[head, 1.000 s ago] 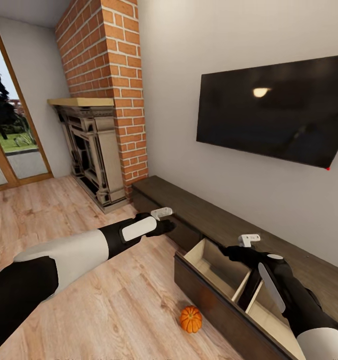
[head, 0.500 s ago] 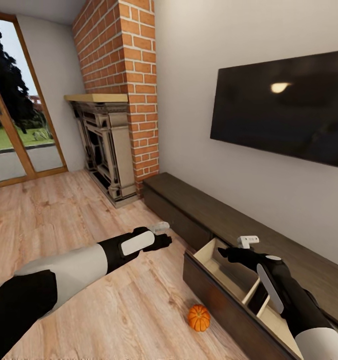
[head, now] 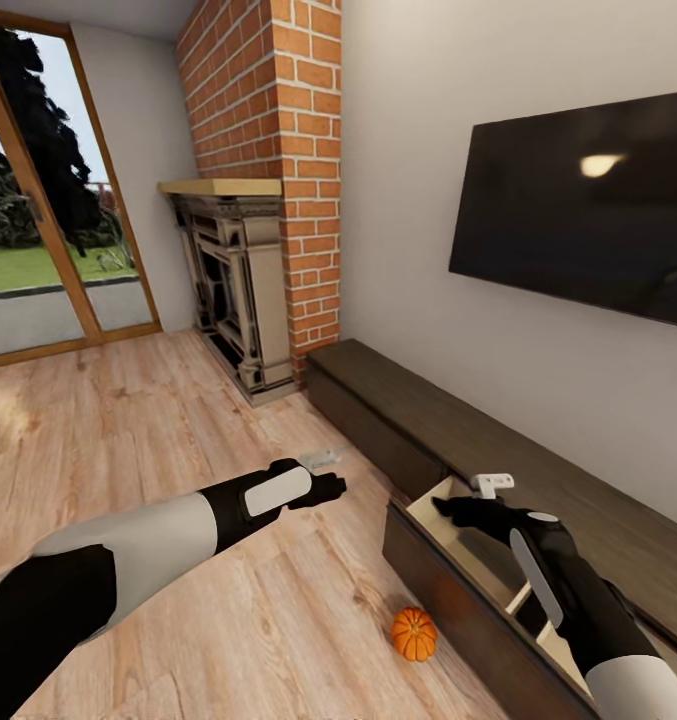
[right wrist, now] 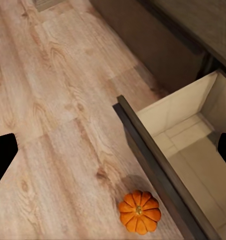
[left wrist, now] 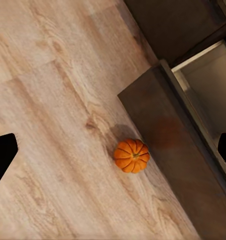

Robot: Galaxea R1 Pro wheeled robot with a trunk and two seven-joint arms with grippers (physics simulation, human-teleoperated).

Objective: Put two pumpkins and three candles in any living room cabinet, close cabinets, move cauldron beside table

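Both grippers are held spread open and empty: the left gripper is stretched over the bare floor, the right gripper poised above the pulled-out drawer of the cabinet. One pumpkin lies on the floor just beside the drawer front, apparently so that it can be lifted in next; the drawer seems left open for that.

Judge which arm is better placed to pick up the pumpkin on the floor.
Probably the left: its end effector hangs over open floor, while the right end effector is above the open drawer, whose front stands between it and the pumpkin.
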